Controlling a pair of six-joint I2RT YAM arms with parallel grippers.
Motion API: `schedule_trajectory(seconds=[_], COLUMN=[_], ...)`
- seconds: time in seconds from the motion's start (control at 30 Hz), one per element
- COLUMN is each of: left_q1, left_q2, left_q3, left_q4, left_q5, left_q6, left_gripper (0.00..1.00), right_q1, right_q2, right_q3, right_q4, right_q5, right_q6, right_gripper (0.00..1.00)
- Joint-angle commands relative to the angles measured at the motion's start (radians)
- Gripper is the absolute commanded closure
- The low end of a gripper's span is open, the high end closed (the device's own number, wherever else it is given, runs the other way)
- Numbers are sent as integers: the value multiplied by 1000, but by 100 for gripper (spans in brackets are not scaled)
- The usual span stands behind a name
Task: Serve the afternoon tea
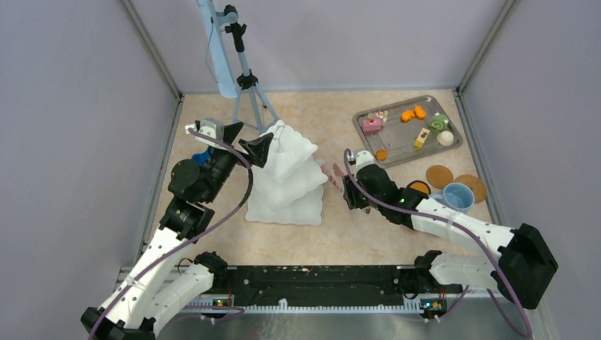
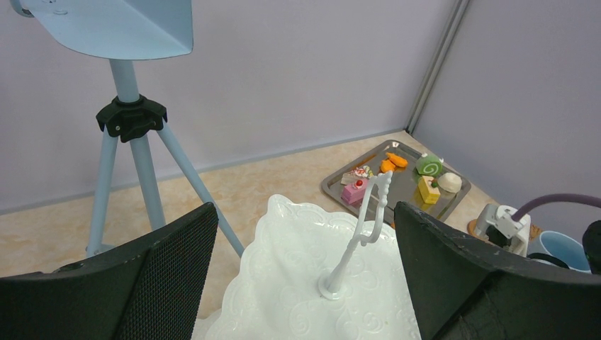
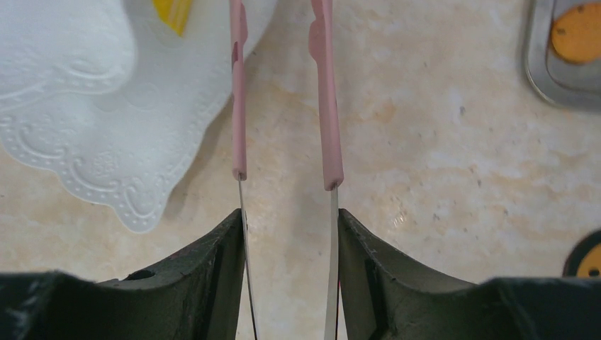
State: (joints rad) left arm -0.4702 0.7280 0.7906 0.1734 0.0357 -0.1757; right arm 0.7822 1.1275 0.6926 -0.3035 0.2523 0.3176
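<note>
A white tiered stand (image 1: 290, 177) stands mid-table, its loop handle (image 2: 368, 212) upright. My left gripper (image 1: 244, 139) hovers open over the top tier (image 2: 305, 283), touching nothing. To the right of the stand, my right gripper (image 1: 347, 190) is shut on pink tongs (image 3: 326, 106), whose tips (image 1: 331, 177) are apart and point at a lower tier. A yellow pastry (image 3: 173, 10) lies on that tier. On the metal tray (image 1: 363, 117) at the back right lie a pink cake slice (image 1: 372, 125), orange pieces (image 1: 413, 113), a green roll (image 1: 439, 122), a yellow piece (image 1: 422, 138) and a cream ball (image 1: 445, 138).
A blue tripod (image 1: 244, 78) stands behind the stand, close to my left arm. A blue cup (image 1: 457, 197) and two brown coasters (image 1: 439, 176) sit behind my right arm. A blue toy (image 1: 202, 157) shows behind my left wrist. Walls close in three sides.
</note>
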Motion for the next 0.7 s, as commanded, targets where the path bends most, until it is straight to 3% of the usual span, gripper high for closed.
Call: schedule_trajectory(seconds=[0.0,0.13,0.4,0.53,0.67], left_q1=[1,1,0,0,-5], left_q2=[-20,-18,-21,-23,-23], left_q3=[6,3,1,-1,-7], left_q4=[38,41,47,49,55], left_q5=[2,11,11,8,7], left_q6=[3,-5,-6,-5,-7], left_gripper=[1,1,1,1,1], right_q1=[-145,-277,-589,-718,-767], right_q2=[-47,-39,120,197,271], right_q3=[74,138,274,267,290], right_q4=[-124,-125,-58,63,124], right_q5=[73,18,-302,-480,-548], right_q6=[93,66,148,216,217], right_gripper=[55,55,54,53,50])
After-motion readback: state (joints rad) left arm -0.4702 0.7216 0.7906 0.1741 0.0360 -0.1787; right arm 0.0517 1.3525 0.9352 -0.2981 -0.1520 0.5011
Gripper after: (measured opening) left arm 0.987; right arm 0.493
